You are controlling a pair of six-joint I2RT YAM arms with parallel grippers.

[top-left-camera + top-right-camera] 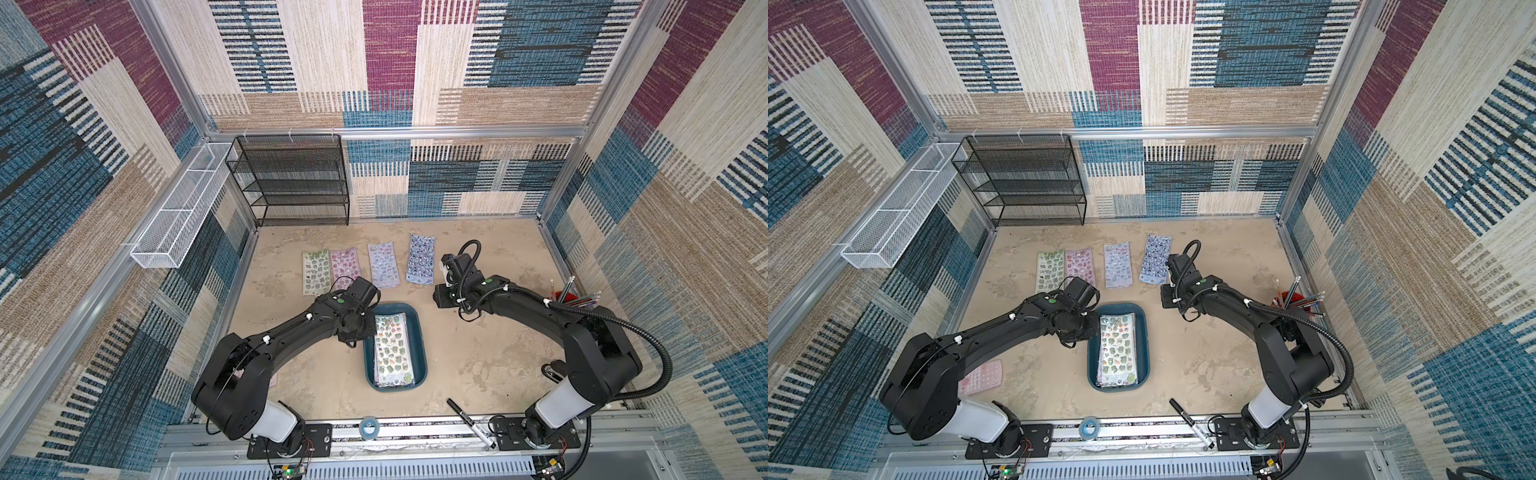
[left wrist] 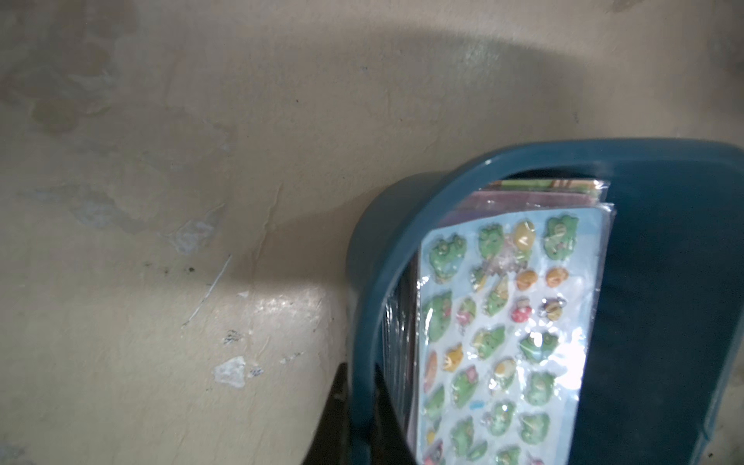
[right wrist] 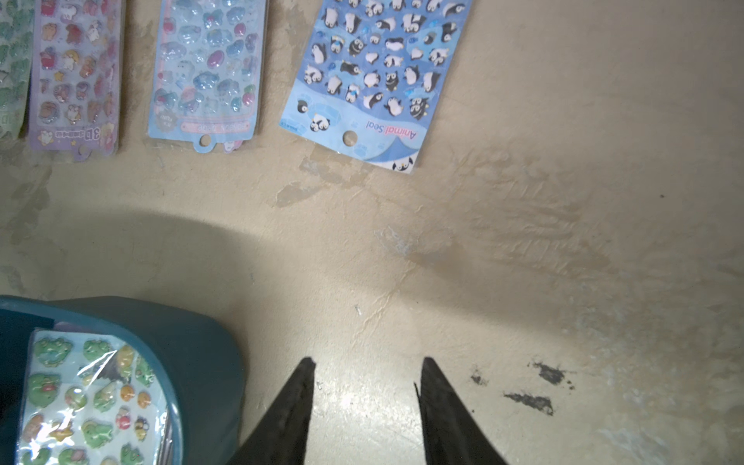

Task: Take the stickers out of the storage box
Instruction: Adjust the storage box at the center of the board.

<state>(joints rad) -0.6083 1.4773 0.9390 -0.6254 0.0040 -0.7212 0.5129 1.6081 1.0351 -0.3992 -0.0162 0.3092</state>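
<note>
Evidently the storage box (image 1: 417, 332) sits near the middle of the table (image 1: 478, 357), and most of the stickers (image 1: 392, 351) lie in it as a flat stack, with a frog sheet (image 2: 503, 322) uppermost. Four sheets lie on the table in a row beyond the box: a green sheet (image 1: 316, 272), a pink sheet (image 1: 345, 268), a lilac sheet (image 1: 383, 265) and a penguin sheet (image 3: 374, 80). Judged by the full stack, most of the task is not yet done.

The left gripper (image 2: 358, 374) is pressed together on the long wall of the box nearer the left arm. One jaw is outside and one inside, just beside the edge of the stack, and it pinches no sheet. This grip most likely serves to shift the light box.

The right gripper (image 3: 366, 362) hangs over bare table near the far right corner of the box. Its jaws are spread with nothing between them, and it is probably placed to reach in for the frog sheet. The glossy wrapping and flat lie suggest a hard pinch, and a free edge seems the best access.
</note>
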